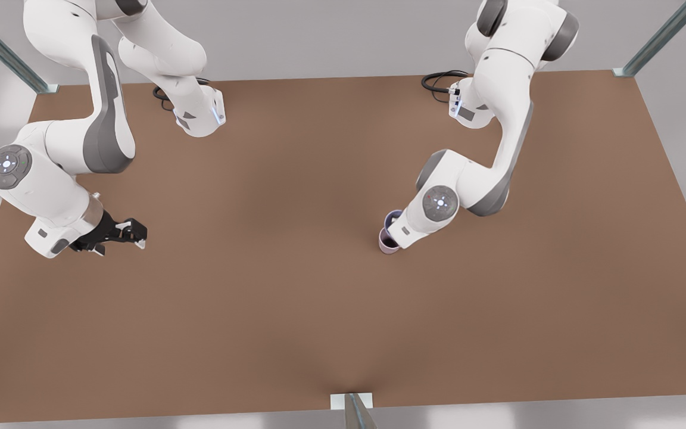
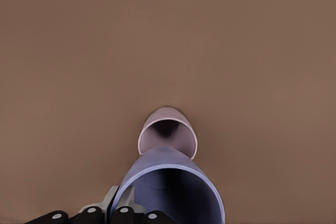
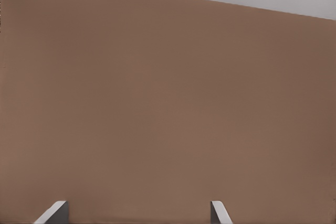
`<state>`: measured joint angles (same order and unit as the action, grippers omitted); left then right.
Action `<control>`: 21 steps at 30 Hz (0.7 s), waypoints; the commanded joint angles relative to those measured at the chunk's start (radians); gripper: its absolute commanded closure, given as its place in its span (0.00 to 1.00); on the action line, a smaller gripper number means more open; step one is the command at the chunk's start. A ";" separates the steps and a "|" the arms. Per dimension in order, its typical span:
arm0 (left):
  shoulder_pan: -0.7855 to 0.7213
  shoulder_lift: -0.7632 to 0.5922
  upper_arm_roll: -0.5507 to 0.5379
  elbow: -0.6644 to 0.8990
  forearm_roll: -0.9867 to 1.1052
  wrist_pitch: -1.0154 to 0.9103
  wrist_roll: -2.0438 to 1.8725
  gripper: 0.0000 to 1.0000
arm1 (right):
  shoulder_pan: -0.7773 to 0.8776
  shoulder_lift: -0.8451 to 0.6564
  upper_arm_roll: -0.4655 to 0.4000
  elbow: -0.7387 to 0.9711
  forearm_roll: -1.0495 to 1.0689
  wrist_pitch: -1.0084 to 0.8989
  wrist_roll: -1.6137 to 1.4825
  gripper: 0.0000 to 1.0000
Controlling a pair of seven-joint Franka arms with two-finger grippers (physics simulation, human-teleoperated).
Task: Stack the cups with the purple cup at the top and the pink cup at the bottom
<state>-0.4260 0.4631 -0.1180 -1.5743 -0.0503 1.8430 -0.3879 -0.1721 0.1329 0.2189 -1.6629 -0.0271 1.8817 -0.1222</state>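
Purple cup (image 2: 170, 190): light, rigid, smooth; rim pinched by left gripper (image 2: 118, 211), above pink cup (image 2: 167, 132). Right gripper (image 1: 131, 232): waiting, fingers spread, well apart.

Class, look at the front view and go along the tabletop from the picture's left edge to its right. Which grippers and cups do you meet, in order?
Right gripper, fingers open, waiting → pink cup standing on the table, with the purple cup above it, held by the left gripper.
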 commanded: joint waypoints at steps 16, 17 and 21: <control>-0.002 0.017 0.000 -0.073 -0.011 0.163 -0.210 0.79 | -0.027 0.065 -0.004 0.078 -0.004 -0.039 0.136 0.00; -0.002 0.017 0.000 -0.085 -0.011 0.186 -0.210 0.79 | -0.026 0.065 -0.006 0.109 -0.011 -0.105 0.141 0.00; 0.000 0.020 0.000 -0.109 -0.011 0.208 -0.197 0.79 | 0.000 0.096 0.005 0.169 -0.022 -0.191 0.139 0.00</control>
<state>-0.4268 0.4843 -0.1180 -1.6797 -0.0589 2.0166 -0.5348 -0.1787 0.2235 0.2230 -1.5099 -0.0464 1.7711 -0.0918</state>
